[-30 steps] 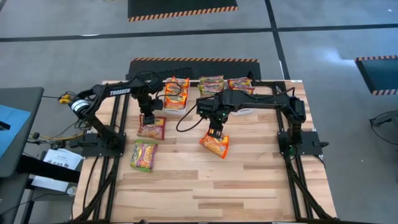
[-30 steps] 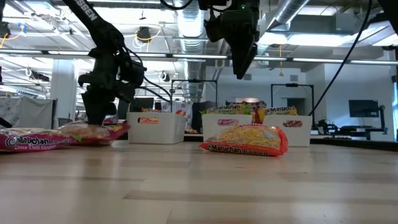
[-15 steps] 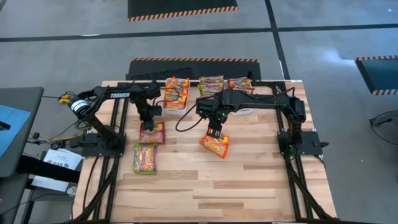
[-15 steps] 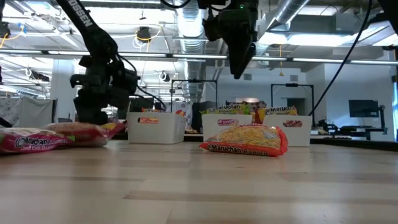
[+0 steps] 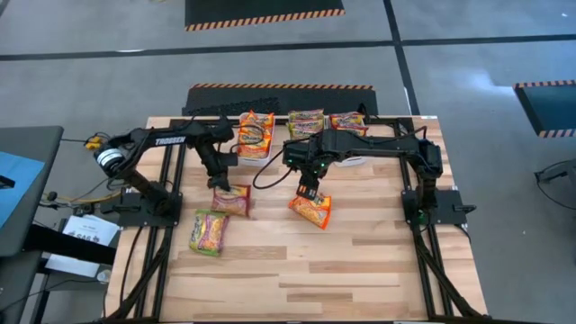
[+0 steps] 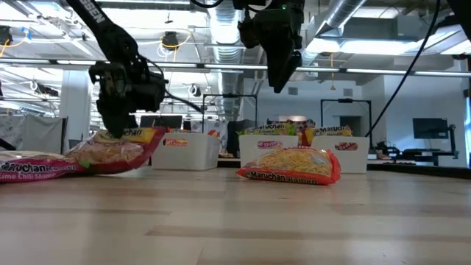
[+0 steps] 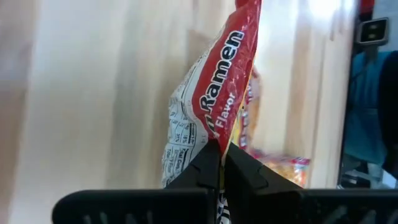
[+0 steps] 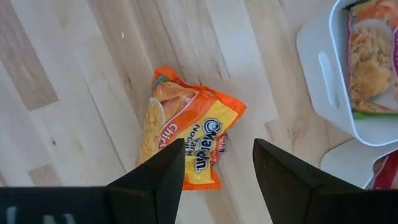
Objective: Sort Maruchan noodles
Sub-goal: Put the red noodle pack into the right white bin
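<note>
Loose noodle packets on the table (image 5: 360,261): three.
- Red packet (image 5: 232,200), near the left edge: pinched at one end by the left gripper (image 5: 220,184), fingers closed on it. That end is raised; the other end touches the wood. A second ago it lay flat, closer to the left edge, with the fingers apart over it.
- Green-and-pink packet (image 5: 208,231), just nearer the front edge: flat, slightly turned since then.
- Orange packet (image 5: 310,209), mid-table: flat, unmoved.

White bins (image 5: 255,148) along the far edge: three, each holding packets; number inside cannot be told.

Right gripper (image 5: 306,189): fingers half open, holding nothing, above the orange packet, as before.
</note>
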Tool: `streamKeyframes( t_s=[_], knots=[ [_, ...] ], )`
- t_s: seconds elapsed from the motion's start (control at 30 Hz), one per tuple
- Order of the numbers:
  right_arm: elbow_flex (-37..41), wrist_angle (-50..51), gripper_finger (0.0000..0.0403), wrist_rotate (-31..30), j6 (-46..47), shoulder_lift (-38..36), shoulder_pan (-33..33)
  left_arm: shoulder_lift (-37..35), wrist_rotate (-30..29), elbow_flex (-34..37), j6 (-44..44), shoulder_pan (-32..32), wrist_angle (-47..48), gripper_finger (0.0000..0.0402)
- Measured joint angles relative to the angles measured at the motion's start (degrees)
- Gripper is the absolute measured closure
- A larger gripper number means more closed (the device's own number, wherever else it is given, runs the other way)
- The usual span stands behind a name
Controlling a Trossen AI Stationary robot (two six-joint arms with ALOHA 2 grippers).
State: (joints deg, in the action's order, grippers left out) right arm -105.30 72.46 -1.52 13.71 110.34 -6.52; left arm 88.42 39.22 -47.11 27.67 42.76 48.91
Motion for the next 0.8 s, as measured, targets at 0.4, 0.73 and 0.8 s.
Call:
streamKeyframes(
  t_s=[0.4,0.73,0.8],
  knots=[
    [0.0,-3.4,0.0188,2.3,8.9,0.0,0.0,-1.3,1.5,0.0,-9.0,-10.0,-10.0,0.0401],
    [0.0,-17.2,0.0188,12.3,4.6,0.0,1.4,-1.3,1.6,0.0,-17.9,-15.1,-20.2,0.0401],
    [0.0,-17.9,0.0188,12.4,2.7,0.2,2.2,-1.3,1.6,0.0,-19.6,-15.6,-22.1,0.0401]
  ],
)
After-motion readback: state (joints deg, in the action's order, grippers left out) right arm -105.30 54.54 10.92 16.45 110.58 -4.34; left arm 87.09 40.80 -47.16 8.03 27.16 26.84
